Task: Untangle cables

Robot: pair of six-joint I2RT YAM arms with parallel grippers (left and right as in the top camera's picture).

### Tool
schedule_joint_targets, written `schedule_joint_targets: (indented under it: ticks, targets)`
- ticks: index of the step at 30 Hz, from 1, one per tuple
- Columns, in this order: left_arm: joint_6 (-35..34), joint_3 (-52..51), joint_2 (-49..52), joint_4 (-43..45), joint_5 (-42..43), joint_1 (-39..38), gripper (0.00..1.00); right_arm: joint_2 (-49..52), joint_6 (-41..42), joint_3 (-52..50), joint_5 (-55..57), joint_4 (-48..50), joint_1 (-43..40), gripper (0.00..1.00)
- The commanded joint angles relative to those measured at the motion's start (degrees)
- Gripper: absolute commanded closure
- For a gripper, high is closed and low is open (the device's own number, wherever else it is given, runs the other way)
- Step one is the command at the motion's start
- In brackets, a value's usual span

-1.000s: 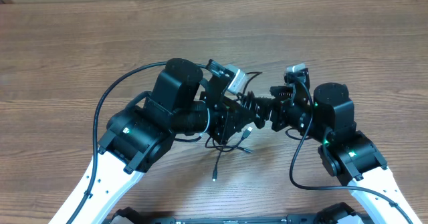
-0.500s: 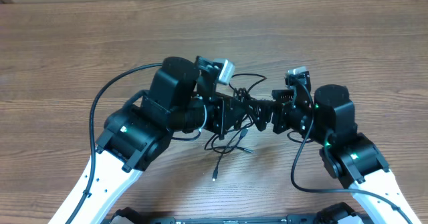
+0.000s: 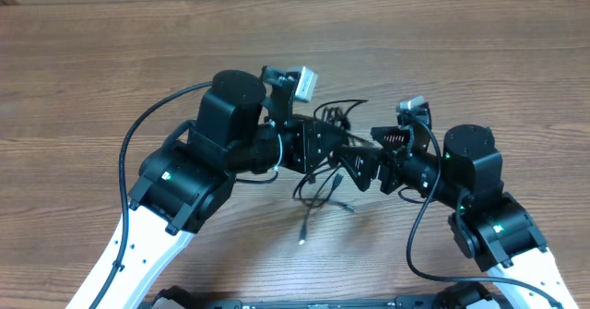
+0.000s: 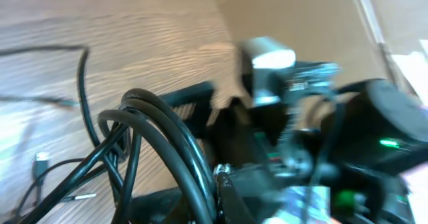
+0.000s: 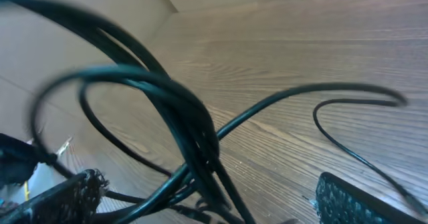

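Overhead: left jaws closed on the bunched cables (image 5: 197,127) over the desk (image 3: 92,69). Right jaws stand wide open around them.

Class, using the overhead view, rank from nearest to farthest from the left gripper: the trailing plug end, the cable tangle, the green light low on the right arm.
1. cable tangle, at the tips of the left gripper.
2. trailing plug end, toward the arms' bases.
3. green light, far off, right side.
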Motion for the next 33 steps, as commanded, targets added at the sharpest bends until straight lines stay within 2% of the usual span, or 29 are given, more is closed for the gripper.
schedule_joint_targets:
  ticks: [1, 8, 14, 19, 33]
  targets:
    - [-1.03, 0.83, -0.63, 4.09, 6.97, 0.20, 0.96, 1.62, 0.17, 0.37, 0.17, 0.15, -0.11, 0.00]
    - [-1.38, 0.85, -0.66, 10.93, 14.95, 0.94, 0.96, 6.21, 0.20, 0.37, 5.77, -2.51, -0.11, 0.00]
    - [-2.78, 0.90, -1.27, 18.53, 21.75, 4.70, 0.96, 7.17, 0.15, 0.37, 10.25, -7.82, -0.11, 0.00]
    - [-4.96, 0.94, -3.61, 20.72, 24.72, 10.64, 0.96, 7.17, 0.13, 0.37, 11.39, -9.77, -0.11, 0.00]
    - [-5.07, 0.94, -9.33, 20.68, 30.69, 29.27, 0.96, 7.17, -0.31, 0.37, 15.26, -16.46, -0.11, 0.00]
